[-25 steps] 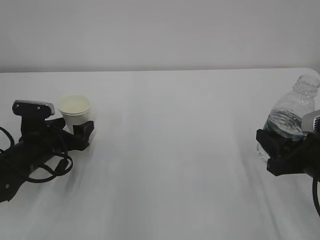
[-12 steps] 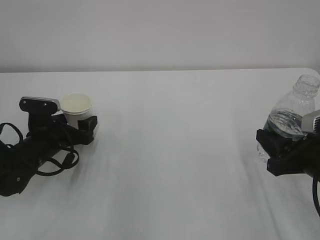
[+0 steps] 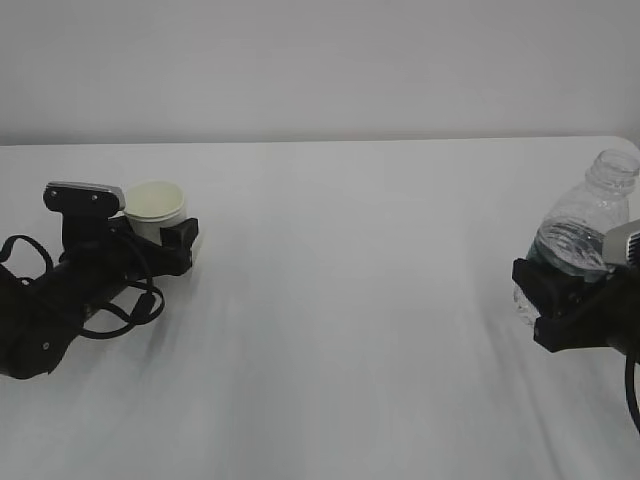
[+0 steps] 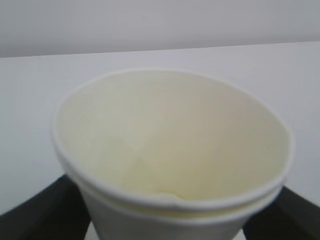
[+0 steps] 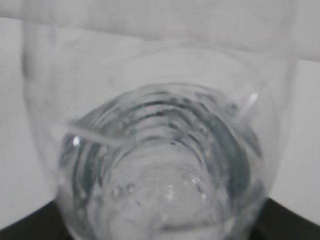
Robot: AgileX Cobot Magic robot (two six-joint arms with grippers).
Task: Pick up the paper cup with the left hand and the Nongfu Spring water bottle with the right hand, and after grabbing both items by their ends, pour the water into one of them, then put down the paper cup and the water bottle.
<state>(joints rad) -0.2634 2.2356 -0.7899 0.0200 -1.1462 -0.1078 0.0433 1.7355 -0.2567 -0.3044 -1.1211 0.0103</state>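
Note:
The white paper cup (image 3: 155, 202) stands upright at the table's left, and its cream inside fills the left wrist view (image 4: 170, 145). My left gripper (image 3: 160, 236) lies low on the table, open, one black finger (image 4: 42, 215) on each side of the cup's lower wall. At the far right, the clear ribbed water bottle (image 3: 585, 220) leans slightly, capless neck up, with water (image 3: 562, 248) in its lower half. My right gripper (image 3: 545, 292) is shut on its lower body. The right wrist view looks through the bottle (image 5: 160, 150).
The white table (image 3: 350, 300) stretches bare between the two arms, with a pale wall behind it. Loose black cables (image 3: 110, 305) loop beside the left arm. The bottle stands close to the right edge of the exterior view.
My left arm has slid forward and rightward, bringing its fingers further around the cup, which shifted slightly right. The right gripper and bottle have stayed still.

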